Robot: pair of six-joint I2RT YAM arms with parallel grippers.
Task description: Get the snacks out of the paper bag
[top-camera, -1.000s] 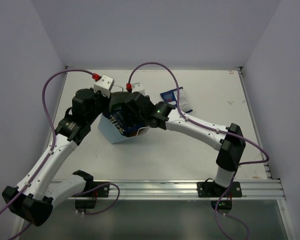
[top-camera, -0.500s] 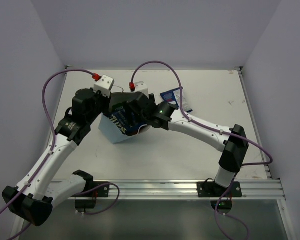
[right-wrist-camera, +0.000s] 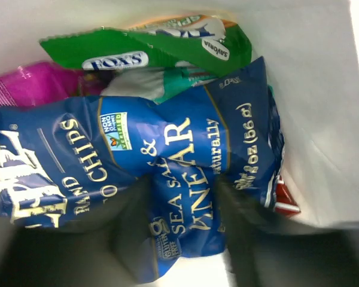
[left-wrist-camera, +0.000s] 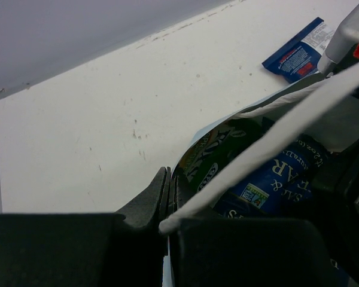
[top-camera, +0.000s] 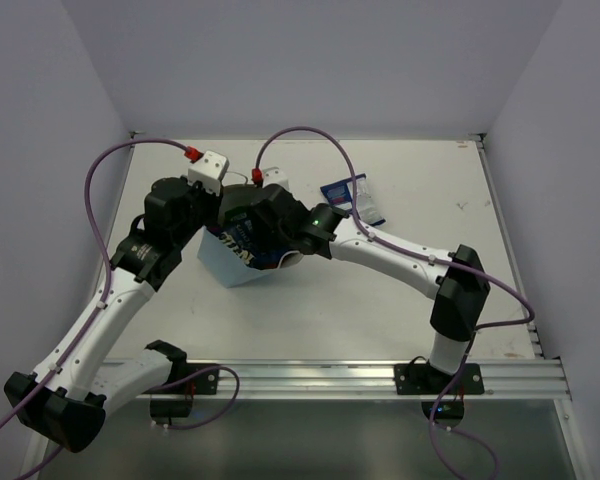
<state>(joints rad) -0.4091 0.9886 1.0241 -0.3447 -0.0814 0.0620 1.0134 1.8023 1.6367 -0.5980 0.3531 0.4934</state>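
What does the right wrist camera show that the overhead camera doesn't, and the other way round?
Only the right wrist view: the lettering on the green packet deep inside the paper bag. Only the overhead view: the left arm, the right arm, and a dark blue packet lying out on the table. Both: the dark blue chips packet at the bag's mouth.

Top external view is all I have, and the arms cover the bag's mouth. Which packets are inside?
Observer: A dark blue packet lies on top, over a green packet and a magenta packet.
Operator: Is the right gripper on one of them?
Observer: The right gripper has its fingers on either side of the dark blue packet. I cannot tell whether they grip it.
Operator: And the left gripper?
Observer: The left gripper is shut on the rim of the paper bag.
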